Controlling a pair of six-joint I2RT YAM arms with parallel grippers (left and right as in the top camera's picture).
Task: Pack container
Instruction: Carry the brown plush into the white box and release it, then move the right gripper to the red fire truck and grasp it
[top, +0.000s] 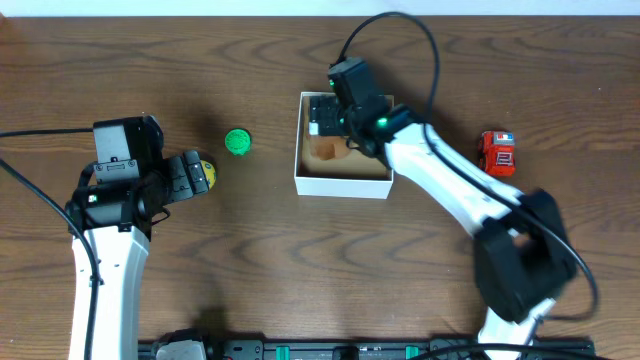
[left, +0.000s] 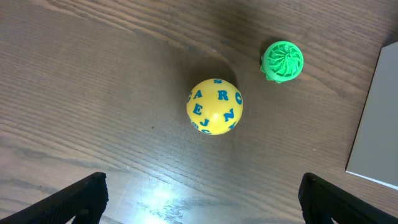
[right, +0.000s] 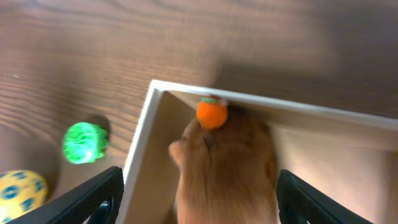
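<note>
The container (top: 342, 184) is a small white box with a tan inside, at the table's middle. A furry orange-brown plush toy (right: 227, 168) with an orange nose lies inside it, against the far wall. My right gripper (right: 199, 183) hangs open over the box (right: 144, 134), its fingers wide on either side of the plush without touching it. A yellow ball with blue letters (left: 214, 107) lies ahead of my open, empty left gripper (left: 202, 190). A green ridged toy (left: 283, 60) sits beyond the ball.
A red toy (top: 497, 152) lies on the table to the right of the box. The green toy (top: 238, 142) sits between the ball (top: 205, 172) and the box. The box's white wall (left: 379, 118) shows at the left wrist view's right edge.
</note>
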